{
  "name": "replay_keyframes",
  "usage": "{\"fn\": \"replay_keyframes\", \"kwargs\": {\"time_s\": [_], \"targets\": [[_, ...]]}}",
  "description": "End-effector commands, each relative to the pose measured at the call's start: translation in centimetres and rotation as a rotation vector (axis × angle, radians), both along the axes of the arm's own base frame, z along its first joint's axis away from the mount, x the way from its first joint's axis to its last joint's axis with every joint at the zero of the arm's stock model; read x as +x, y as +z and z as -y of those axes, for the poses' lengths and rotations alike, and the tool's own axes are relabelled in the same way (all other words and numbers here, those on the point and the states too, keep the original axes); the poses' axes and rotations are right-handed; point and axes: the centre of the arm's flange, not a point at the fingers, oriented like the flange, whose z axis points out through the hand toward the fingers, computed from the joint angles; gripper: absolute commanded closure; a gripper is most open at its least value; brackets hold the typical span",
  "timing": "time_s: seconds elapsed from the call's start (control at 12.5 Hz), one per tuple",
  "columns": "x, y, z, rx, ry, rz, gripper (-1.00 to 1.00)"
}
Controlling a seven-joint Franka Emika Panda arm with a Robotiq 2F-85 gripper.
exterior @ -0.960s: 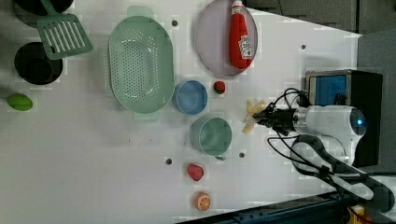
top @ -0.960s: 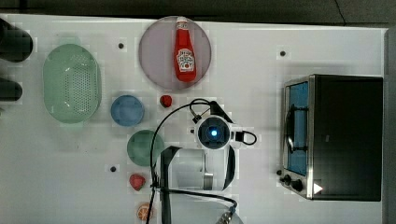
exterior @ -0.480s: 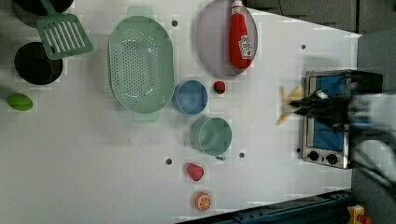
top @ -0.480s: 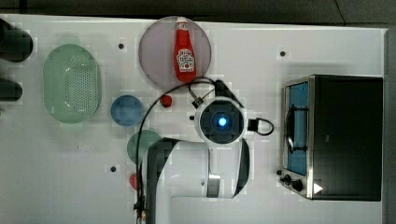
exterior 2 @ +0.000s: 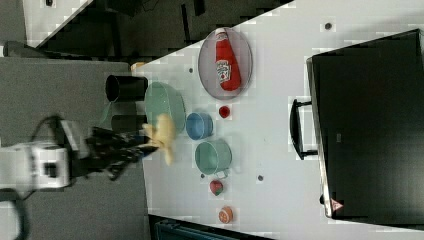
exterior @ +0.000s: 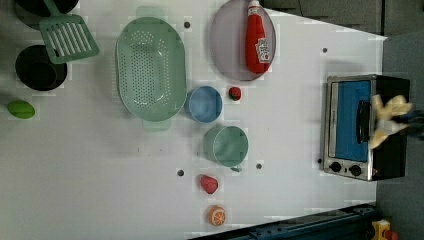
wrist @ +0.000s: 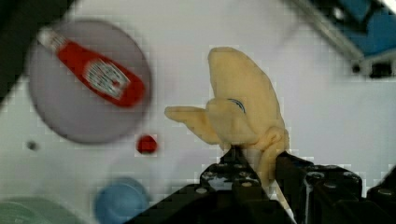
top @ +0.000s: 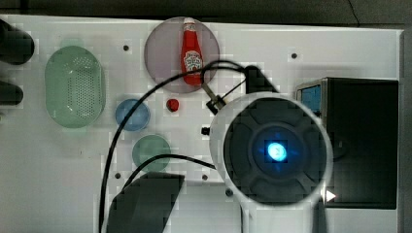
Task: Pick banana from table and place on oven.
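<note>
My gripper [wrist: 257, 161] is shut on the stem end of a yellow banana [wrist: 243, 107], which hangs in the air well above the white table [wrist: 196, 28]. In the left view the banana [exterior: 387, 120] overlaps the door handle and black top of the oven [exterior: 345, 125], with dark fingers [exterior: 410, 122] to the left view's right of it. In the right view the gripper [exterior 2: 137, 147] holds the banana [exterior 2: 162, 135] high up, far from the oven [exterior 2: 370, 125]. In the top view the arm's round wrist [top: 274, 150] hides the banana beside the oven [top: 364, 145].
A ketchup bottle [exterior: 258, 40] lies on a grey plate [exterior: 227, 45]. A green colander [exterior: 150, 67], blue bowl [exterior: 204, 104], green cup [exterior: 227, 146], small red fruits [exterior: 209, 184] and an orange slice [exterior: 217, 216] stand on the table [exterior: 100, 175]. Black pots [exterior: 40, 74] and a spatula [exterior: 67, 37] sit at the left view's far left.
The arm has lifted the banana almost straight up: in the left view it went from mid-table to overlapping the oven. In the top view the wrist grew larger, nearer the camera.
</note>
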Motion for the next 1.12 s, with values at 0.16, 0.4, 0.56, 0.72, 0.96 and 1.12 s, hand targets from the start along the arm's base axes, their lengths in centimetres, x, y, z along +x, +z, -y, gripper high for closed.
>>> {"fn": "replay_keyframes", "kwargs": {"time_s": [0.16,0.4,0.56,0.72,0.96,1.12], "targets": [[1.7,-1.0,4.5,0.030,-0.058,-0.065,0.58],[2.5,-3.3,12.7,0.027,-0.038,-0.084,0.58],[2.0,-4.9,19.5,0.016,0.004,-0.080,0.58],[1.0,-6.6,26.2,-0.034,0.071,-0.042,0.58],[-1.2,-10.1,33.2,-0.073,0.136,-0.081,0.58],[-1.7,-12.7,34.7,-0.051,0.130,-0.122,0.58]]}}
